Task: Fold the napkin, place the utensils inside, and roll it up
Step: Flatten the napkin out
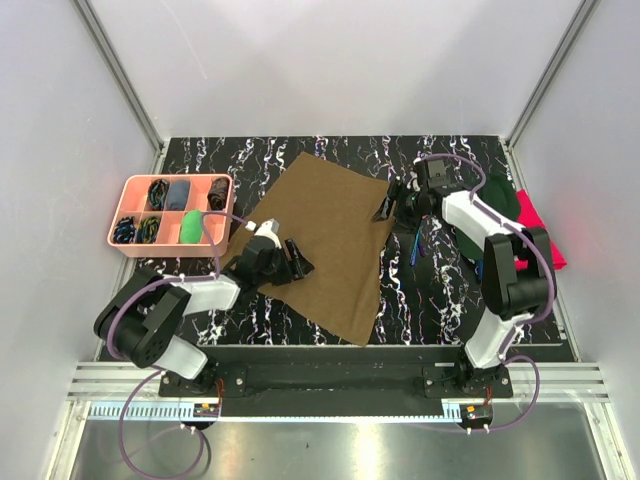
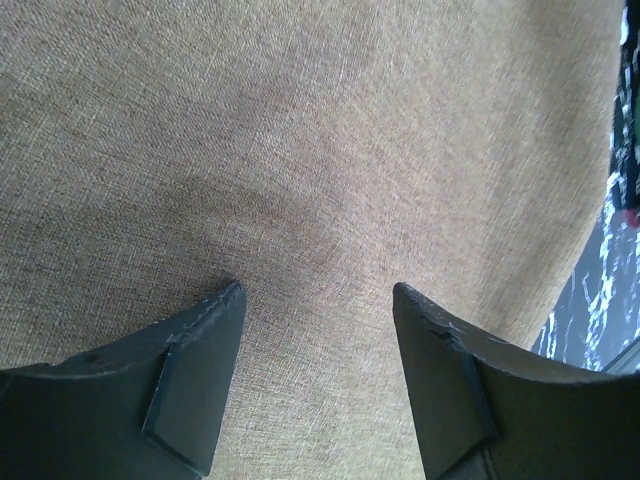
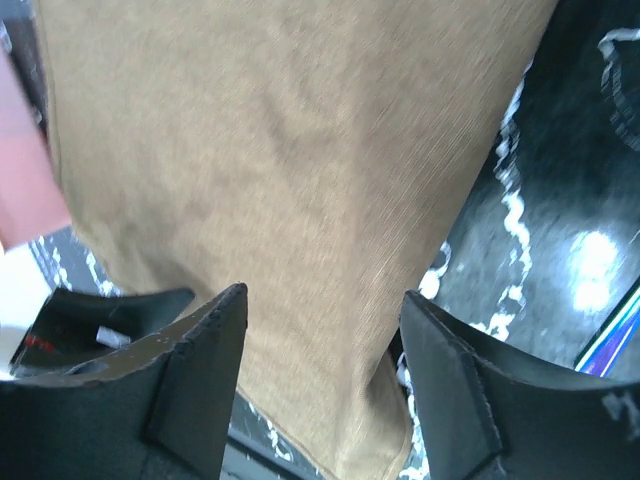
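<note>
- Jaws of the left gripper [image 2: 318, 290] and right gripper [image 3: 322, 295] both stand apart, empty, just over the olive-brown square fabric napkin [image 1: 325, 235].
- It lies spread flat between the two grippers.
- Soft, light and limp, I judge: pinch a corner or edge.

Left arm [image 1: 150, 325] and right arm [image 1: 515, 275] — black joints, white shells; purple cables [image 1: 452, 157], dark wedge-shaped pincer fingers [image 2: 190, 380]

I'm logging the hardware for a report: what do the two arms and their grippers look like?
The left arm and right arm are black with white link covers, and purple cables loop along them. The left gripper and right gripper each have two dark, wedge-shaped fingers with scuffed edges.
</note>
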Motion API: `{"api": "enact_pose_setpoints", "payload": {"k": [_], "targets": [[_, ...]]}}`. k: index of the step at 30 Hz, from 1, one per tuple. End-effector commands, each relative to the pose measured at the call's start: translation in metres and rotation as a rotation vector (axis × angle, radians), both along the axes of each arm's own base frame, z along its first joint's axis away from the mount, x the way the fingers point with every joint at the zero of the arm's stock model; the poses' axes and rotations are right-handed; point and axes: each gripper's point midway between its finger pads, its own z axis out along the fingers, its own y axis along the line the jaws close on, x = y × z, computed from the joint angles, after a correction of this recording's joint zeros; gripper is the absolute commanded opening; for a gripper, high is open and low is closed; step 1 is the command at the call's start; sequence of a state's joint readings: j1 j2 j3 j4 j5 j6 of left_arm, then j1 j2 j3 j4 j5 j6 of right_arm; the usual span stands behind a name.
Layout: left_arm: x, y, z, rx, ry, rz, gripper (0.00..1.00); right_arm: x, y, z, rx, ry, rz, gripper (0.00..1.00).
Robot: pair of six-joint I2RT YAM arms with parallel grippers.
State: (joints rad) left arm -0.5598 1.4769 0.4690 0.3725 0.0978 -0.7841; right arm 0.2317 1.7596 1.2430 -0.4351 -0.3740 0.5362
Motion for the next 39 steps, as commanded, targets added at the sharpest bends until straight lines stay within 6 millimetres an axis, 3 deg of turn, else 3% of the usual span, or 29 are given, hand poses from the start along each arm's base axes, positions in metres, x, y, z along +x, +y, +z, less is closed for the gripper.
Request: {"api": "enact_pose_setpoints", "payload": {"k": [1,7,11,13,14,16,17,18,19,20,21,23,24,25,26,29,32,33,34,38,39], "targets": [[-0.011,0.019,-0.034,0.081,0.066,0.045,0.67,0.022,-0.005,-0.011,-0.029,0.004,-0.035,0.72],[-0.014,0.033,-0.040,0.125,0.075,0.072,0.67,0.036,-0.026,-0.036,-0.088,0.043,-0.116,0.72],[-0.017,0.040,-0.038,0.133,0.064,0.081,0.66,0.046,-0.028,-0.052,-0.101,0.065,-0.115,0.72],[-0.019,0.039,-0.038,0.126,0.068,0.070,0.66,0.059,-0.026,-0.051,-0.102,0.043,-0.097,0.72],[-0.020,0.038,-0.038,0.122,0.071,0.066,0.66,0.062,-0.025,-0.063,-0.109,0.061,-0.090,0.72],[-0.022,0.038,-0.041,0.123,0.077,0.060,0.66,0.082,-0.021,-0.058,-0.103,0.024,-0.080,0.66],[-0.023,0.039,-0.041,0.122,0.078,0.063,0.66,0.087,-0.019,-0.067,-0.097,0.034,-0.070,0.61],[-0.024,0.040,-0.043,0.123,0.081,0.067,0.66,0.094,-0.016,-0.064,-0.086,0.019,-0.050,0.53],[-0.024,0.041,-0.044,0.125,0.082,0.070,0.66,0.106,-0.011,-0.049,-0.062,-0.012,-0.041,0.46],[-0.026,0.042,-0.045,0.125,0.085,0.072,0.66,0.111,-0.011,-0.042,-0.055,-0.021,-0.041,0.31],[-0.027,0.044,-0.046,0.126,0.087,0.076,0.66,0.117,-0.013,-0.031,-0.064,-0.043,-0.038,0.25],[-0.028,0.045,-0.047,0.125,0.088,0.085,0.66,0.129,-0.028,0.003,-0.149,-0.092,-0.066,0.17],[-0.028,0.046,-0.047,0.124,0.089,0.084,0.66,0.128,-0.035,0.025,-0.191,-0.098,-0.078,0.17],[-0.028,0.046,-0.047,0.120,0.088,0.085,0.66,0.130,-0.050,0.035,-0.267,-0.117,-0.117,0.16],[-0.030,0.047,-0.048,0.122,0.092,0.088,0.66,0.129,-0.059,0.057,-0.308,-0.161,-0.121,0.16],[-0.031,0.048,-0.049,0.124,0.093,0.085,0.65,0.116,-0.088,0.091,-0.428,-0.214,-0.189,0.23],[-0.031,0.048,-0.049,0.126,0.094,0.081,0.65,0.100,-0.110,0.096,-0.509,-0.211,-0.243,0.50],[-0.031,0.047,-0.048,0.121,0.090,0.079,0.66,0.094,-0.115,0.086,-0.537,-0.186,-0.247,0.63],[-0.030,0.047,-0.048,0.122,0.092,0.081,0.65,0.090,-0.118,0.082,-0.542,-0.173,-0.251,0.67],[-0.027,0.045,-0.044,0.120,0.083,0.075,0.65,0.071,-0.108,0.049,-0.492,-0.076,-0.207,0.71],[-0.026,0.044,-0.044,0.124,0.081,0.073,0.65,0.061,-0.099,0.032,-0.446,-0.038,-0.178,0.71]]}}
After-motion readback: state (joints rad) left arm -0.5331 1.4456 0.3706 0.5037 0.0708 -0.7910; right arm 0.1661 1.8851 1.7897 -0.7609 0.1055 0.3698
